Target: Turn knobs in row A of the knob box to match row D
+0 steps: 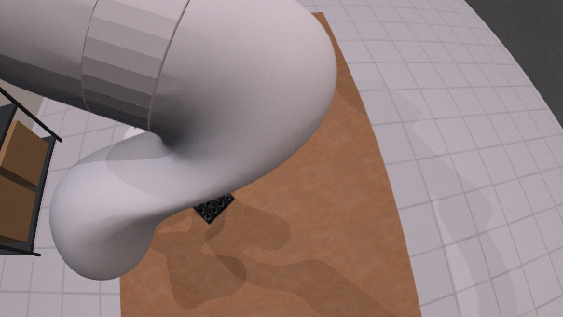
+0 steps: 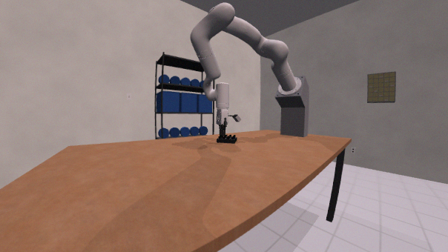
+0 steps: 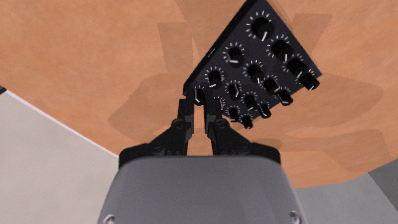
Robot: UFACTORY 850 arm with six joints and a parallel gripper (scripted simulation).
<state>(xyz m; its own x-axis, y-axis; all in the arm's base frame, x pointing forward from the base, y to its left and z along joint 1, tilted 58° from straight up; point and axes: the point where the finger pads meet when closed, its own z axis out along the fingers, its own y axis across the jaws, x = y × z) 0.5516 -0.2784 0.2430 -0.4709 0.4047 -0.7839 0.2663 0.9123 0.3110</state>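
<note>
The black knob box [image 3: 255,70] stands on the brown table, its knobs black with white lines. It shows small in the exterior view [image 2: 227,139], and only one corner of it shows under the arm in the top view [image 1: 215,208]. My gripper [image 3: 199,96] points straight down over the box's nearest corner. Its two fingers are shut on the corner knob [image 3: 200,95], which stands between the fingertips. In the exterior view the gripper [image 2: 222,130] stands upright on the box's left end. The knob names are too small to read.
The arm [image 1: 186,93] hides the upper left part of the top view. A black shelf with blue containers [image 2: 182,100] stands behind the table. The grey robot pedestal [image 2: 294,111] is at the table's far right. A shelf with brown boxes [image 1: 19,182] is at the left.
</note>
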